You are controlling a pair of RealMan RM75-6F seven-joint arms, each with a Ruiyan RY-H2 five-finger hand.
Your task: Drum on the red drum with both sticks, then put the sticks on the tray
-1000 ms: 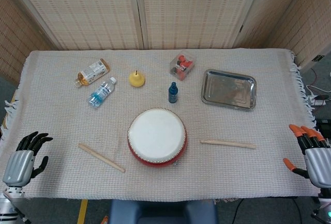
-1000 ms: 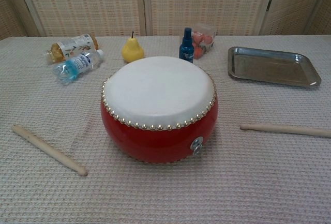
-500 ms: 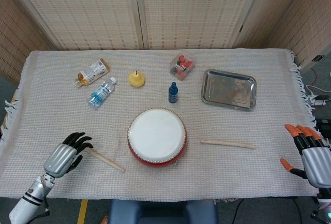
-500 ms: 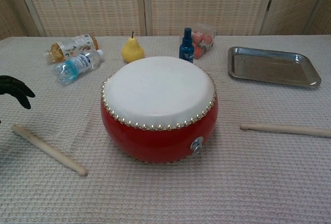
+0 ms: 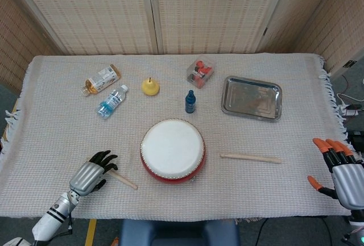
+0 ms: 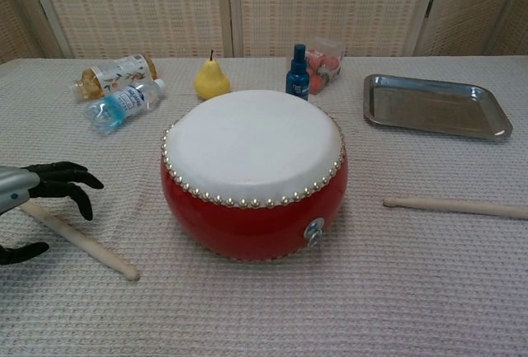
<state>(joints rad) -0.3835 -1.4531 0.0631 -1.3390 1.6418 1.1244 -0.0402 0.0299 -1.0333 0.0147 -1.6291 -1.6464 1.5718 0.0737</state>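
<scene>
Head view: we are hovering our left hand [image 5: 91,174] over the left stick [image 5: 121,179], fingers spread and holding nothing, with part of the stick hidden under the hand. In the chest view the fingertips [image 6: 81,194] are curling above the stick's far end and we cannot tell whether they are touching it. Our right hand [image 5: 340,170] is waiting at the bench's right edge, fingers apart and empty, well apart from the right stick [image 5: 250,157].

The drum [image 5: 172,149] is sitting at the middle of the bench [image 5: 57,121], between the two sticks; the tray [image 5: 251,98] is lying beyond it to the right.

We are judging the risks here. The stick is thin and round, lying flat on woven cloth, so closing fingers could be rolling it away or pinching cloth with it. A grasp near one end could be leaving it drooping. The stick's tip is lying near the drum, so a sideways push could be knocking it against the shell.

The two bottles [image 5: 108,90] are carrying labels, but we are finding the print too small to read.
</scene>
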